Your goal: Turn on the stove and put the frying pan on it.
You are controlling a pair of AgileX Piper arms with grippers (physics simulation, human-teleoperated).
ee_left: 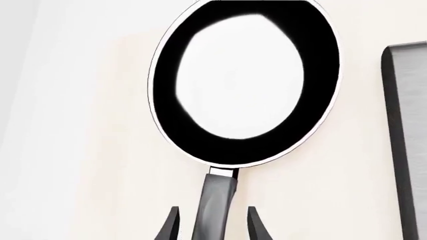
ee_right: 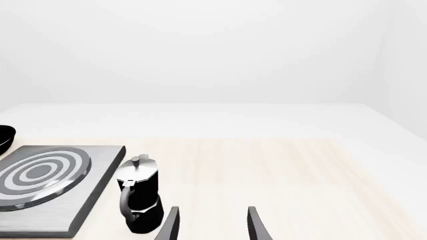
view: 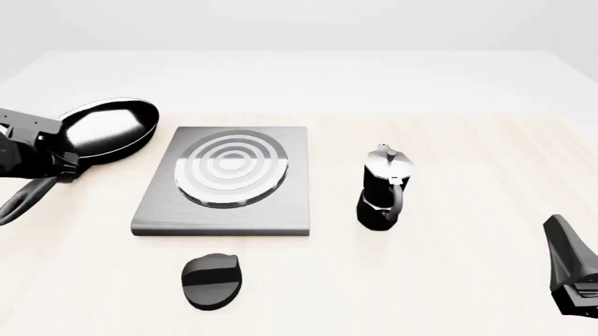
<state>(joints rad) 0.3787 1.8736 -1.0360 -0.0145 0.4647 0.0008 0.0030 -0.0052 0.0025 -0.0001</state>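
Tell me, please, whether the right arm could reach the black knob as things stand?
Probably yes: the right end effector is open, and only bare table lies between it and the knob; the moka pot stands farther back.

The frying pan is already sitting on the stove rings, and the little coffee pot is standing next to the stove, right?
Not quite. The frying pan is not on the stove yet; in the front view it sits beside it, on the left arm's side, rings bare. The coffee pot does stand next to the stove.

glossy black frying pan [view: 108, 129], grey stove [view: 227, 183] with silver rings, black knob [view: 212, 280], black-and-silver moka pot [view: 384, 189].
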